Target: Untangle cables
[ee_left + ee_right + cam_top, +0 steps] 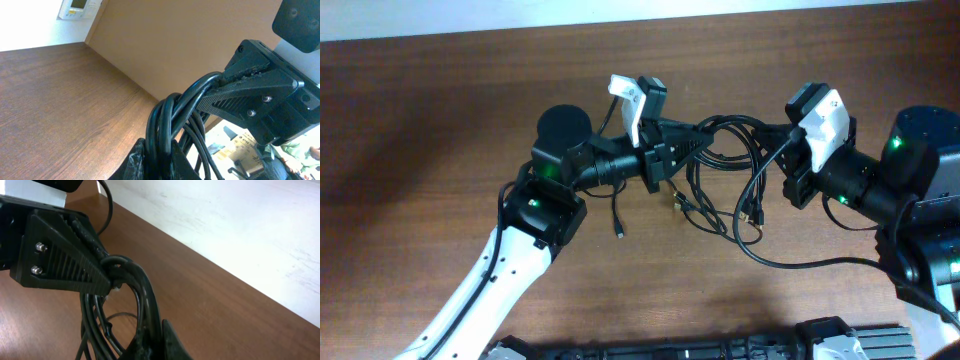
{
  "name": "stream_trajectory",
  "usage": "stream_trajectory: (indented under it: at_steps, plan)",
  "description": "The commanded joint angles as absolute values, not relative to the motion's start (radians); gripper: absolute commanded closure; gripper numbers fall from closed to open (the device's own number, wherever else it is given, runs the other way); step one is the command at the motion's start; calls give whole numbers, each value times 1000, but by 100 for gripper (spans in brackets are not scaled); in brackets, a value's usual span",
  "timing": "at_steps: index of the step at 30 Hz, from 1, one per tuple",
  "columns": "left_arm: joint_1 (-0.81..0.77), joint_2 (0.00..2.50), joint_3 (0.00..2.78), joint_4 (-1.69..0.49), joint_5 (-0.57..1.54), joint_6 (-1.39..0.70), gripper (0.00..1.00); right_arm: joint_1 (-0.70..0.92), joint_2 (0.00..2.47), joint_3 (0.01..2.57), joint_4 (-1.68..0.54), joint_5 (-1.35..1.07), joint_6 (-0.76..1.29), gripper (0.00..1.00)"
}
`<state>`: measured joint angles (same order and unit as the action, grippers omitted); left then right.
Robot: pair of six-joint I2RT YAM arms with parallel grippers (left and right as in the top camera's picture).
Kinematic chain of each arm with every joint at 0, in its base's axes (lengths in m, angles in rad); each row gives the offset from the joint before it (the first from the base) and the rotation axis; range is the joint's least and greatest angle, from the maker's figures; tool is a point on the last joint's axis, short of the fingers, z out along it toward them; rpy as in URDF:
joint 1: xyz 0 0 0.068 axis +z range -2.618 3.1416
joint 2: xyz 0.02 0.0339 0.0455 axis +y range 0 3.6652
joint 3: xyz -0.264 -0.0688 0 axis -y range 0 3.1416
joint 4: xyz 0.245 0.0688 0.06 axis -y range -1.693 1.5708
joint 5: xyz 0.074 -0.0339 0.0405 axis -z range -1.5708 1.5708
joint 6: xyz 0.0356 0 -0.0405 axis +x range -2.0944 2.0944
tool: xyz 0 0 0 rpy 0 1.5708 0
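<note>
- spanning the overhead view, the brown wooden table (pixel 430 110) is the work surface, and both arms reach in over it.
- left arm (pixel 510 250) enters from the near left corner and right arm (pixel 880 175) from the right edge; their wrists face each other near mid-table.
- cables (pixel 756 172): a black bundle strung between the two grippers, with loose loops sagging toward the near edge.
- left gripper (pixel 698 142): jaws pinching the left side of the bundle; the right wrist view shows its ribbed pad (pixel 70 267) bearing on the strands.
- right gripper (pixel 786 138): jaws pressed together on the bundle's right side, as the left wrist view confirms.
- plug ends (pixel 618 233) hang free: one below the left gripper, two under the loops (pixel 678 206) (pixel 750 215).
- step judged: a two-handed hold is in place, but the tangle between the grippers is not yet parted.
- next move calls for drawing the grippers apart slowly and noting which loop tightens. one side should then let go, to re-grip a single strand near a free plug and feed it out.
</note>
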<state>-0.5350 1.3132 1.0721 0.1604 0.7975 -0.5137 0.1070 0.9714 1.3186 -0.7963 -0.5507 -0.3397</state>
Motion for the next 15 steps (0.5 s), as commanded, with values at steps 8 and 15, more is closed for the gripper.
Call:
stream_trajectory:
  at_steps: [8,15]
  plan:
    - [-376,1296,1082,218,804,-738,100,104,956,1326,-800,-565,-337,96]
    - [-364,1296,1082,334,751,-862,100,104,956,1326,-827,-573,-337,96]
